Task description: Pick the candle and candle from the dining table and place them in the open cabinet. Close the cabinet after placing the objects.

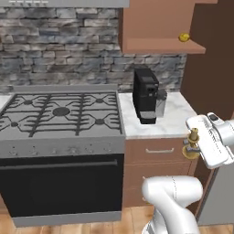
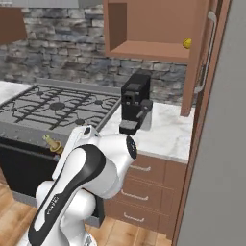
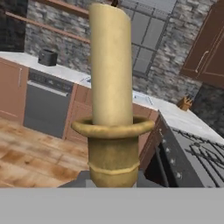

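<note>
Got my jaws (image 1: 197, 147) clamped on the candlestick (image 1: 192, 145); open cabinet (image 1: 162, 45) shelf sits up around 11 o'clock.

Light is even and flat across the base views, with no single source to be traced. The marble counter (image 1: 171, 119) reads bright and slightly washed out, and the coffee machine (image 1: 146, 95) standing on it throws only a faint, soft shadow at its foot. The oven door (image 1: 61, 185) below and left of that machine is the darkest patch, nearly featureless. The stone wall (image 1: 59, 45) behind looks soft and low in detail. In the hand view the candle (image 3: 110, 65) is close and sharp enough, evenly lit, perhaps shaded slightly along its right side; the kitchen behind it is coarse and blurry.
</note>
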Motion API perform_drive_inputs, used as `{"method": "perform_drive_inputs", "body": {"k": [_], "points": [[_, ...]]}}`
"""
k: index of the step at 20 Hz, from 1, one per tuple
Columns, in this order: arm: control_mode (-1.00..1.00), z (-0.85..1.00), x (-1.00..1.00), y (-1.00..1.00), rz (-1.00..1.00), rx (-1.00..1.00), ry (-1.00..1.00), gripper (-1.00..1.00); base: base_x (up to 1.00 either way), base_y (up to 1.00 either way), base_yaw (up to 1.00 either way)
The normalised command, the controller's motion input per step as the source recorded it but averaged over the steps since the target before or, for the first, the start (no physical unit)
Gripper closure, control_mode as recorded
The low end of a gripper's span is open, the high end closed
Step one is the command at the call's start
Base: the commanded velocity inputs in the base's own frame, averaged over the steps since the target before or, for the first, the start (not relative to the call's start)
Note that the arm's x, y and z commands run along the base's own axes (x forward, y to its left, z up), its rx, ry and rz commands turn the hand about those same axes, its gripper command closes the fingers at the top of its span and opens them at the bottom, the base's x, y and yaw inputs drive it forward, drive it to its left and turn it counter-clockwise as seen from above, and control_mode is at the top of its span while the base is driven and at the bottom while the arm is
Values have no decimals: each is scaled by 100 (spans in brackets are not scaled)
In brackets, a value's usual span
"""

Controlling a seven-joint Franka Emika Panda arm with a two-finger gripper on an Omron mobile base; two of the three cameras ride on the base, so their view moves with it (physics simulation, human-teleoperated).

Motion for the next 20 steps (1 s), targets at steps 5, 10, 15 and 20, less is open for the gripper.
{"method": "perform_drive_inputs", "body": {"k": [5, 10, 15, 20], "points": [[100, 0, 0, 0, 0, 0, 0, 100, 53, 29, -33], [100, 0, 0, 0, 0, 0, 0, 100, 48, 33, -33], [100, 0, 0, 0, 0, 0, 0, 100, 31, 48, -18], [100, 0, 0, 0, 0, 0, 0, 100, 28, 42, -7]]}}
